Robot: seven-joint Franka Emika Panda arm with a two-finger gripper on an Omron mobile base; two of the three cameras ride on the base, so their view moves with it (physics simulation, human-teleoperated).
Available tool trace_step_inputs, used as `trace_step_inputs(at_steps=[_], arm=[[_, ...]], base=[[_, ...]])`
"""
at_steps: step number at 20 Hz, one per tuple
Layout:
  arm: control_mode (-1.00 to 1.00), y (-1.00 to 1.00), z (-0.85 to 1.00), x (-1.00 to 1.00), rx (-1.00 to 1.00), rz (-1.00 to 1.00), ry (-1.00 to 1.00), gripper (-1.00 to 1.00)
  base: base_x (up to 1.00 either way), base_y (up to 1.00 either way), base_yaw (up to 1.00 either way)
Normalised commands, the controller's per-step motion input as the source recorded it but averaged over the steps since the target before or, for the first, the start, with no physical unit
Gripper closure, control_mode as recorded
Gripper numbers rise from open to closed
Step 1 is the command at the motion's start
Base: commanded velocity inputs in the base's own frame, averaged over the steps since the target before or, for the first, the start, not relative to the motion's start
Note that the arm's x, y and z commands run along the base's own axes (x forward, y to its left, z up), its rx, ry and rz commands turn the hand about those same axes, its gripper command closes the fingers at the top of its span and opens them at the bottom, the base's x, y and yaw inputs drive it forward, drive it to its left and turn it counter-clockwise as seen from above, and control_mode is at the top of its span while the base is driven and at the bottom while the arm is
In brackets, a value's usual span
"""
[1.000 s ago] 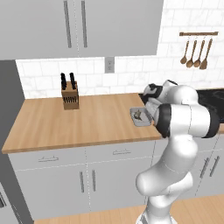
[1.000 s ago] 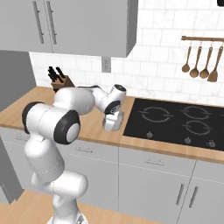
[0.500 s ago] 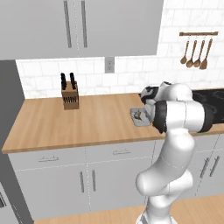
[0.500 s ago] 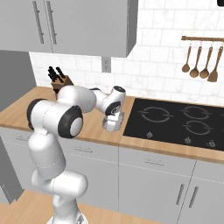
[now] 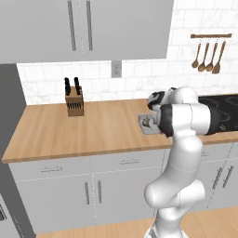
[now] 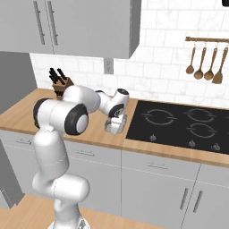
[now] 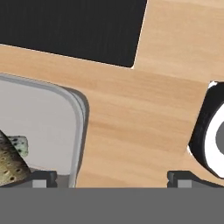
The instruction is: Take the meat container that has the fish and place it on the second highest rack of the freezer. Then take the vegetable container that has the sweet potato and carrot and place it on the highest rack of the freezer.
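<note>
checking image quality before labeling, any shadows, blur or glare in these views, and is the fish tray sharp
Left base view: even, flat lighting, no glare; the meat container is small and soft, partly behind the arm. Right base view: the gripper hides the tray; faint sheen on the cooktop. Hand view: crisp; the tray rim casts a soft shadow on the counter, and the fish is cut off at the edge.

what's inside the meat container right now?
In the hand view the meat container holds the fish: a speckled body and tail fin lie on its grey floor. The rest of the fish is cut off by the picture edge. In the left base view the arm covers part of the tray.
</note>
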Motion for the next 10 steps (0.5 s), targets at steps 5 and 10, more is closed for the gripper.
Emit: trace_step_inputs(at_steps=[5, 10], arm=[[-1.00, 0.00, -0.18, 0.23, 0.00, 0.00, 0.00, -1.00], [-1.00, 0.00, -0.31, 0.15, 0.00, 0.00, 0.01, -1.00]], base=[[0.00, 0.00, 0.00], [0.00, 0.00, 0.00]])
